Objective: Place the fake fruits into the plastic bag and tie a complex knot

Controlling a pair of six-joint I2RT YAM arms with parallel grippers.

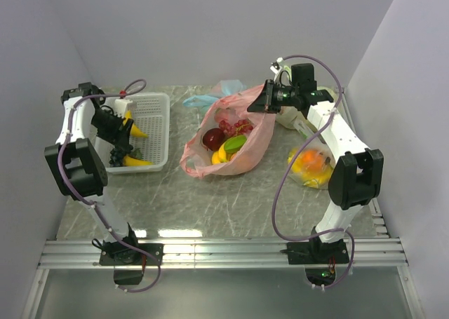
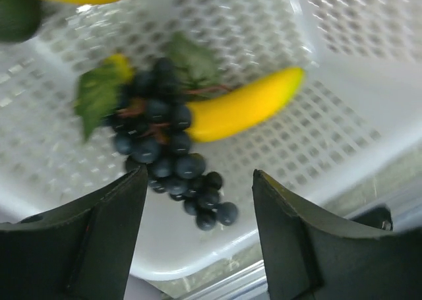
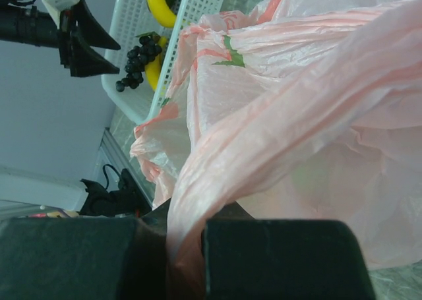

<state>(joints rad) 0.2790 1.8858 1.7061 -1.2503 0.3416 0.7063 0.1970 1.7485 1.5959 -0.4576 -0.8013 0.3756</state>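
The pink plastic bag (image 1: 235, 133) lies open at the table's middle, holding a dark red apple (image 1: 212, 138), a yellow and a green piece (image 1: 233, 145) and red pieces (image 1: 237, 127). My right gripper (image 1: 261, 99) is shut on the bag's far handle (image 3: 217, 181) and holds it up. My left gripper (image 2: 199, 201) is open and empty over the white basket (image 1: 156, 126), just above a purple grape bunch (image 2: 165, 148) lying against a yellow banana (image 2: 244, 105). A second banana (image 1: 135, 131) lies further back in the basket. No knot shows.
A light blue bag (image 1: 203, 98) lies behind the pink one. A clear bag of orange and yellow fruit (image 1: 312, 166) sits by the right arm. The basket's near rim (image 2: 217, 250) lies close to my left fingers. Grey walls close three sides.
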